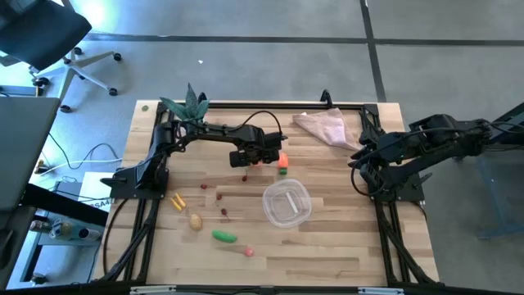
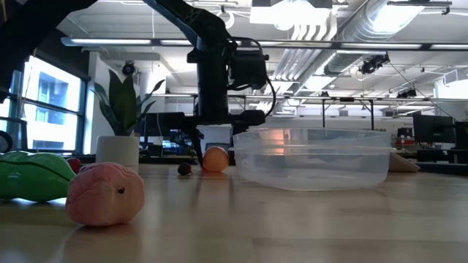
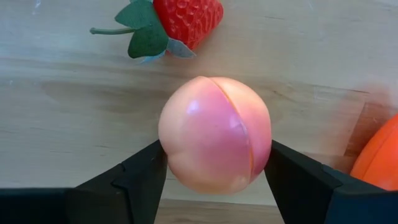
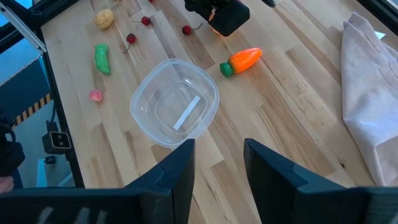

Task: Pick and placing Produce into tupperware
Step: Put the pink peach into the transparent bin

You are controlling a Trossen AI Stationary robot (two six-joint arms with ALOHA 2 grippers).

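Note:
My left gripper (image 1: 260,158) reaches to the table's middle, pointing down, and is shut on a peach-coloured round fruit (image 3: 214,140). A strawberry (image 3: 186,18) and the orange carrot (image 1: 282,161) lie beside it. The clear round tupperware (image 1: 286,202) stands open on the wood just nearer than them, with nothing in it but a pale strip. Yellow pieces (image 1: 176,201), a beige potato (image 1: 196,220), a green pod (image 1: 224,236), a pink piece (image 1: 249,251) and tiny dark-red bits (image 1: 219,196) lie toward the near left. My right gripper (image 4: 217,162) waits open above the table's right side. My left gripper pinches the peach-coloured fruit between its two fingers, one finger (image 3: 146,177) on one flank (image 3: 168,149) and the other on the opposite flank (image 3: 264,149). It comes from above, pointing down. In the low view the fruit (image 2: 215,159) sits at table level; whether it is lifted, I cannot tell.
A pinkish-beige cloth (image 1: 323,127) lies at the far right of the table. A leafy plant in a white pot (image 2: 121,124) stands at the far left. Black frame rails run along the table's left and right edges. Bare wood lies near and right of the tupperware.

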